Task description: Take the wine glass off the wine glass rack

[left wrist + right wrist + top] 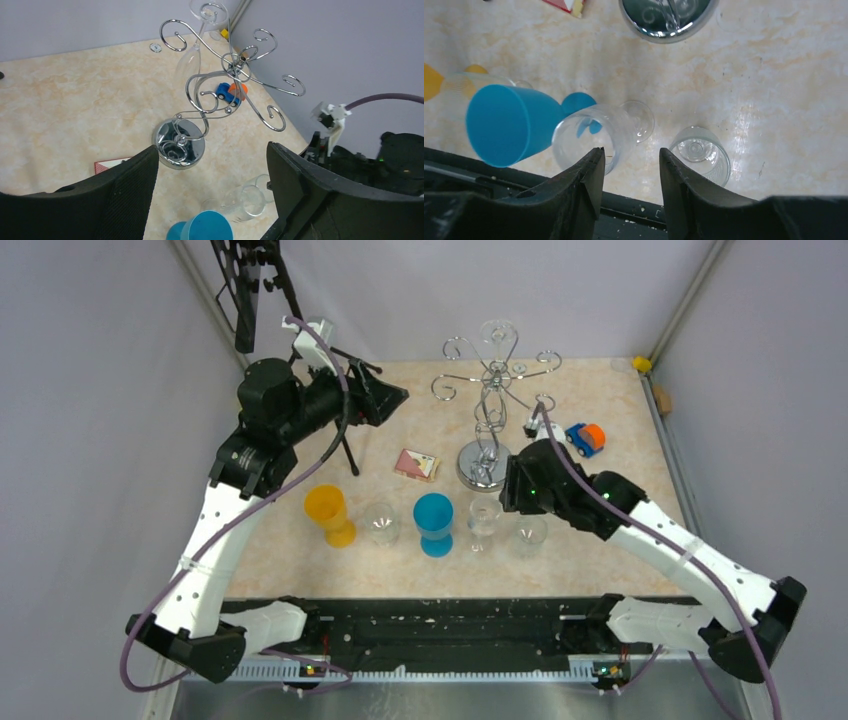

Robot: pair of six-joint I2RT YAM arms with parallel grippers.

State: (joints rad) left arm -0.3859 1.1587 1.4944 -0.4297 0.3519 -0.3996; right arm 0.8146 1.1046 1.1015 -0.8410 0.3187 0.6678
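— Black fingers (579,192) of the right gripper (629,175) are seen parted and empty over a clear stemmed glass (589,137) and a blue plastic goblet (506,125) on the beige marbled tabletop (774,75). And the left gripper (210,157)?

— Spread wide with nothing held, it is pointed at the shiny chrome wire rack (178,145). The clear wine glass (187,67) is hung there upside down by its foot from a scroll arm on the far side.

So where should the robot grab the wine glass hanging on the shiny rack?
Probably the wine glass by its bowl. It hangs upside down, foot hooked in a scroll arm of the rack, so the bowl dangles free below. Come in sideways from outside, away from the central post.
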